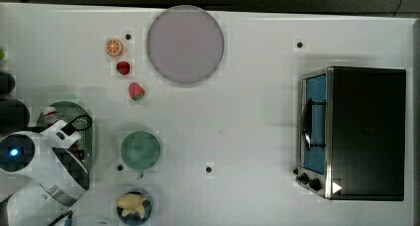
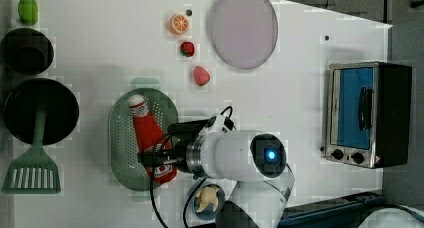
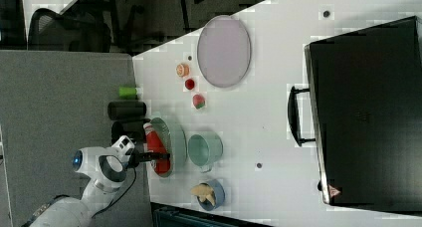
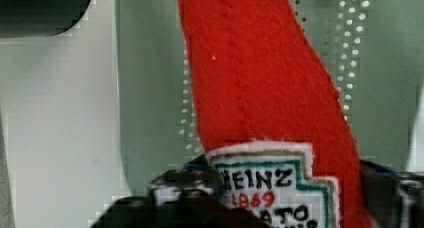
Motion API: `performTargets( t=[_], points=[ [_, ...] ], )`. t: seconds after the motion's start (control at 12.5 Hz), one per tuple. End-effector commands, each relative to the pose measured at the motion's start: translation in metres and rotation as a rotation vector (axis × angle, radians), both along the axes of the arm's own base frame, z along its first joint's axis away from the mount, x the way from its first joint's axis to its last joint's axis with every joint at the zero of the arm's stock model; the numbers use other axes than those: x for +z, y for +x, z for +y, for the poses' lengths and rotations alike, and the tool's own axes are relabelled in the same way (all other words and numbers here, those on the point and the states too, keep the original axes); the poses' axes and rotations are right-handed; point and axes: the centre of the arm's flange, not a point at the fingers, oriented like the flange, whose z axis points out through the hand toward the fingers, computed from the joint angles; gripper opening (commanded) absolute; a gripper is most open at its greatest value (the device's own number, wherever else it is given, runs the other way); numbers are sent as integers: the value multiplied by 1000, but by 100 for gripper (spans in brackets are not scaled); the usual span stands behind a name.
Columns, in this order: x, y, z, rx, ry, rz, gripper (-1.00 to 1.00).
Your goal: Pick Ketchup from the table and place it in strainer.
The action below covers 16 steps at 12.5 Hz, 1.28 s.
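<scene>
The Ketchup (image 2: 145,128), a slim red bottle with a white cap, lies lengthwise inside the pale green strainer (image 2: 117,143), cap toward the left view's top. My gripper (image 2: 157,160) straddles its labelled lower body from the left view's right. In the wrist view the red bottle (image 4: 260,88) and its label run over the strainer's perforated bottom (image 4: 150,88), with my gripper (image 4: 280,198) at the label. In the top view, my arm covers most of the strainer (image 1: 90,137), and the bottle's cap (image 1: 49,114) shows beside it. The right view shows the Ketchup (image 3: 154,142) in the strainer (image 3: 176,137).
A pale green cup (image 1: 141,150) stands right of the strainer in the top view, a blue bowl (image 1: 133,206) below it. Two strawberries (image 1: 123,67), an orange slice (image 1: 114,47) and a grey plate (image 1: 185,44) lie farther up. A toaster oven (image 1: 354,132) stands far right. A black pan with a spatula (image 2: 40,113) lies beside the strainer.
</scene>
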Motion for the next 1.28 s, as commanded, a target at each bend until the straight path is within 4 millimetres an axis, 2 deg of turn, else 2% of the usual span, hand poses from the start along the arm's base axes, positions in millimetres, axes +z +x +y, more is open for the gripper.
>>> performTargets(
  t=[0.08,0.24,0.32,0.48,0.64,0.8,0.96,1.28],
  points=[
    [31,19,6,-98,43,-83,100],
    [52,26,0,-167,38,-108,100],
    [70,33,-6,-196,32,-135,100],
    [111,50,-29,-236,-20,-177,100],
    [152,64,-64,-297,-113,-168,100],
    [190,75,-104,-389,-187,-114,100],
    [228,90,-155,-510,-216,-79,100],
    [291,117,-281,-752,-216,-111,100]
  ],
)
